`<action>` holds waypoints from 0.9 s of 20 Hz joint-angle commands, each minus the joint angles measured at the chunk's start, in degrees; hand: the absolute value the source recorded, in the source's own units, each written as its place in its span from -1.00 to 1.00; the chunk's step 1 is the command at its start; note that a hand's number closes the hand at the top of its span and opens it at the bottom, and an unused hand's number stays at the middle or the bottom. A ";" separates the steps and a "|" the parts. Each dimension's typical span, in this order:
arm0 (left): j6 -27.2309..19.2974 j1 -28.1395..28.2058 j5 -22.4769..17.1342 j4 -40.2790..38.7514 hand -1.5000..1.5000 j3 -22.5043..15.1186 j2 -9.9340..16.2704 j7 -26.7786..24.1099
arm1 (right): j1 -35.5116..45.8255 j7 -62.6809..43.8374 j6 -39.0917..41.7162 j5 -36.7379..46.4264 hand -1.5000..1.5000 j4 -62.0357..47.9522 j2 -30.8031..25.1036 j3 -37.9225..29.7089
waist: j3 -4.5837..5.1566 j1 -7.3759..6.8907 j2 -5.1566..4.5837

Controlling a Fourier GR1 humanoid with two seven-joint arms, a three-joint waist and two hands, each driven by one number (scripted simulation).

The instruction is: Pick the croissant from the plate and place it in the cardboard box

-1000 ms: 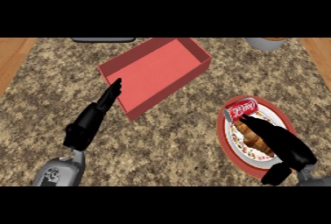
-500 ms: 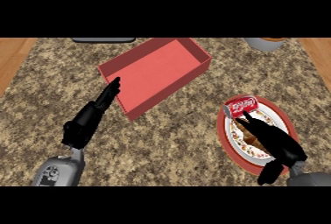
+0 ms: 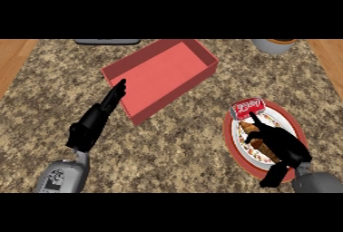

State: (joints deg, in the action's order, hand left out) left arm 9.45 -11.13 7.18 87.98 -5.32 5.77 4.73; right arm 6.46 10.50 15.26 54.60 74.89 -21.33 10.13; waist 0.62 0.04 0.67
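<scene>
A brown croissant [image 3: 250, 130] lies on a red-rimmed white plate [image 3: 228, 136] at the right of the counter. My right hand [image 3: 285, 145] lies over the croissant with one finger pointing away from me and others curling over it, hiding most of it. Only the croissant's far tip and left edge show. The cardboard box [image 3: 161, 77] is red, open-topped and shallow, and stands at an angle in the upper middle. My left hand [image 3: 94, 122] rests open at the left, its fingertips close to the box's near left wall.
A red can [image 3: 247, 107] lies on the plate's far edge, just beyond my right fingertips. A grey cup [image 3: 273, 44] stands at the far right. A dark flat object [image 3: 107, 41] sits at the far edge. Wooden strips border the speckled counter.
My right hand has slid up and left across the plate and now covers the croissant. The left hand and the box have not moved.
</scene>
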 commanded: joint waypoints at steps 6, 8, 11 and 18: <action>0.23 -1.30 0.47 2.39 0.00 0.50 -0.72 4.45 | 4.53 4.30 -7.09 3.21 1.00 -7.57 1.46 -3.05 | -0.64 -0.26 -0.69; 1.12 -0.06 0.44 2.53 0.00 0.06 -0.35 1.54 | 3.87 2.75 -7.18 6.03 1.00 -1.30 3.96 1.70 | -0.61 -0.19 -0.63; 2.27 -2.15 -1.25 -1.78 0.00 2.09 0.52 -0.48 | 9.21 5.11 -7.32 11.18 1.00 0.62 8.97 11.84 | -0.55 -1.41 -1.01; -0.58 0.30 2.26 -2.11 0.00 -0.98 -2.19 -1.87 | 19.84 1.51 -12.01 17.47 1.00 -0.82 20.74 17.80 | -0.61 -0.79 -0.75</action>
State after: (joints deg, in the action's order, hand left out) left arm 10.22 -11.99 8.05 86.85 -5.42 4.72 4.32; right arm 22.11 13.97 6.95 68.65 74.90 -5.94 25.48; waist 0.17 -1.27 -0.04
